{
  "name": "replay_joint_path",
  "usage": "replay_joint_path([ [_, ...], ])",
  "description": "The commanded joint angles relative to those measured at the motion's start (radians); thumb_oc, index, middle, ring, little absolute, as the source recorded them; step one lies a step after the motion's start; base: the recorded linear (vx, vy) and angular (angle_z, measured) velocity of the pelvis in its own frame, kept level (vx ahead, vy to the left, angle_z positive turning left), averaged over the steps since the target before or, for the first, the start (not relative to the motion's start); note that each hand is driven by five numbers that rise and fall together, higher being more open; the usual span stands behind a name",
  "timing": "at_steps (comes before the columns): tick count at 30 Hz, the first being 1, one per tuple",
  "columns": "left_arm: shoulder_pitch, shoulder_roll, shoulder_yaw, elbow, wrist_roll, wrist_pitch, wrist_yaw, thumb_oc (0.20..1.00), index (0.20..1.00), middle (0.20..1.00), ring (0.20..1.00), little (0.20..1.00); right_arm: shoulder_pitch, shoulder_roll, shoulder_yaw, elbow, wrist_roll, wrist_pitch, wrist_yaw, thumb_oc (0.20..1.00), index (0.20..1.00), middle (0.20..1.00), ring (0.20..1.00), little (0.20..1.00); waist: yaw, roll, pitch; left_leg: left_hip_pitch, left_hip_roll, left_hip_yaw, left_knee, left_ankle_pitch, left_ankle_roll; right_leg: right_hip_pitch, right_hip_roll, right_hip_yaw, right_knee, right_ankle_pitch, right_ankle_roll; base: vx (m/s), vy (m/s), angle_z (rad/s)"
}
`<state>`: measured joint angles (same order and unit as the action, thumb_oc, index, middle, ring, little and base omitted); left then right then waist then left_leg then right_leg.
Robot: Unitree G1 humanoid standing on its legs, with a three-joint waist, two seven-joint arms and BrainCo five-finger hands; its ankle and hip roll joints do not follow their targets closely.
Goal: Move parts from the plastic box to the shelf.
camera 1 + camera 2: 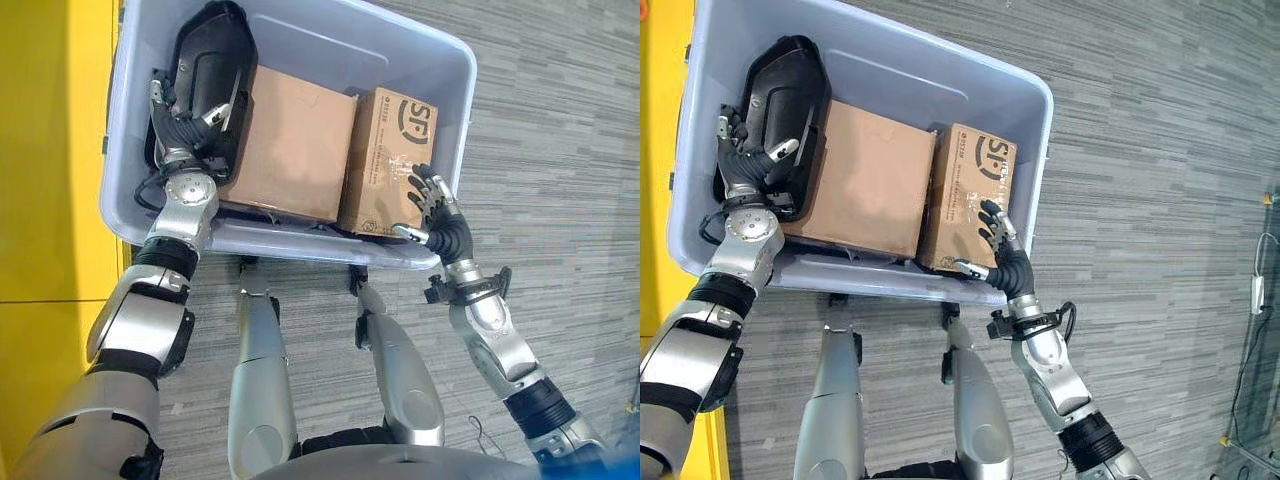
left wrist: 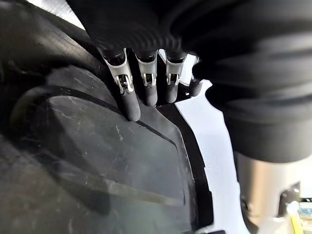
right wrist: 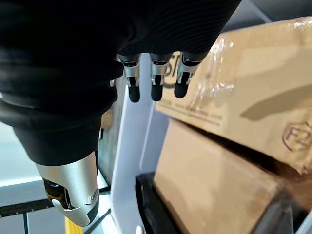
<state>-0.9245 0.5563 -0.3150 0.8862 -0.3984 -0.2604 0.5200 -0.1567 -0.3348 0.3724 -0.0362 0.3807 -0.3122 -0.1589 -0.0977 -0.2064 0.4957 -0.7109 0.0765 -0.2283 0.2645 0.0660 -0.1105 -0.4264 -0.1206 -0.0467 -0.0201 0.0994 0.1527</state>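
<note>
A pale blue plastic box (image 1: pixel 335 30) stands in front of me. Along its left side lies a black moulded part (image 1: pixel 212 55). My left hand (image 1: pixel 186 128) rests on the near end of this part, with its fingers (image 2: pixel 130 105) nearly straight and their tips touching the black surface (image 2: pixel 97 161). A large plain carton (image 1: pixel 292 140) fills the middle, and a smaller printed carton (image 1: pixel 385 140) stands at the right. My right hand (image 1: pixel 440 215) is open at the small carton's near right corner, inside the box wall. Its fingers (image 3: pixel 156 90) hang just off the cardboard (image 3: pixel 253 87).
A yellow surface (image 1: pixel 40 150) runs along the left of the box. Grey plank-patterned floor (image 1: pixel 560 150) lies to the right. The cartons sit tight together, and only a thin gap is left beside the box's right wall (image 1: pixel 1035 150).
</note>
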Motion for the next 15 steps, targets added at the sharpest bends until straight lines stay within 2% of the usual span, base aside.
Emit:
replay_joint_path([
  [1,-0.015,-0.043,-0.048,-0.017,0.083,0.008,-0.087,1.000,1.000,1.000,1.000,1.000,-0.019,-0.047,-0.033,-0.078,0.033,-0.050,0.010,1.000,1.000,1.000,1.000,1.000,-0.015,-0.060,0.020,0.078,0.016,0.057,-0.036,-0.069,0.069,0.085,-0.070,-0.021,0.054,-0.027,0.034,0.00,0.000,0.00],
  [15,0.058,-0.170,-0.059,-0.009,0.083,0.018,-0.103,1.000,1.000,1.000,1.000,1.000,-0.018,-0.045,-0.025,-0.089,0.024,-0.042,0.016,1.000,1.000,1.000,1.000,1.000,-0.023,-0.059,0.005,0.080,0.017,0.056,-0.046,-0.071,0.072,0.080,-0.066,-0.016,0.051,-0.034,0.030,0.00,-0.006,-0.01],
])
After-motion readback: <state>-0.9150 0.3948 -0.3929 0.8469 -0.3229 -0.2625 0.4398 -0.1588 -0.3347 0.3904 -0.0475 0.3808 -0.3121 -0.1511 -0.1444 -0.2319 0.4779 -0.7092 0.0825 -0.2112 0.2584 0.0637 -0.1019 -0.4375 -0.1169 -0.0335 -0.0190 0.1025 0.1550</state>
